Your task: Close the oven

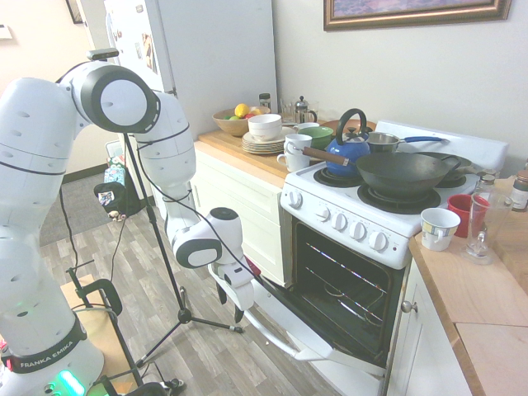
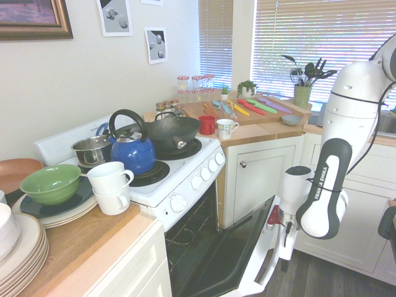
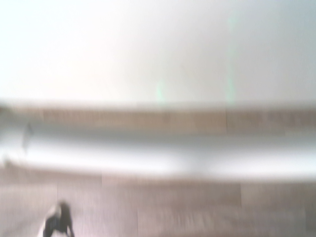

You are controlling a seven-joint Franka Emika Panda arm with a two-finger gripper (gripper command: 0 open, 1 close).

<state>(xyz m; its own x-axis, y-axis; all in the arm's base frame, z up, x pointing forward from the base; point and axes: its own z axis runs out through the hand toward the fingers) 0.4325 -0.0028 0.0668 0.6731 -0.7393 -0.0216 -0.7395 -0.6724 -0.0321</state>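
1. Right of centre in the first exterior view stands the oven [image 1: 396, 221], a white range between wood-topped counters [image 2: 108, 238] with white cabinets [image 1: 239, 216].
2. Around it is a kitchen: the fridge [image 1: 223, 62] at upper left, grey plank floor [image 1: 210, 363] below, and window blinds [image 2: 315, 43] at upper right of the second exterior view.
3. The door [image 2: 247, 238] hangs partly down, tilted outward, its dark inner side showing. Wire racks [image 1: 338, 280] cross the dark cavity.
4. Along the door's outer side runs a curved white handle [image 2: 271, 266]; the wrist view shows it as a blurred pale bar over the floor.
5. On top, black coil burners [image 2: 148, 175] carry a blue kettle [image 1: 351, 150] and a dark wok [image 1: 400, 175]; white knobs [image 1: 339, 221] line the front.
6. Left of the oven in the first exterior view, the gripper [image 1: 230, 304] points down by the door's upper edge, its fingers apart. I cannot tell whether the handle lies between them; no firm hold shows.
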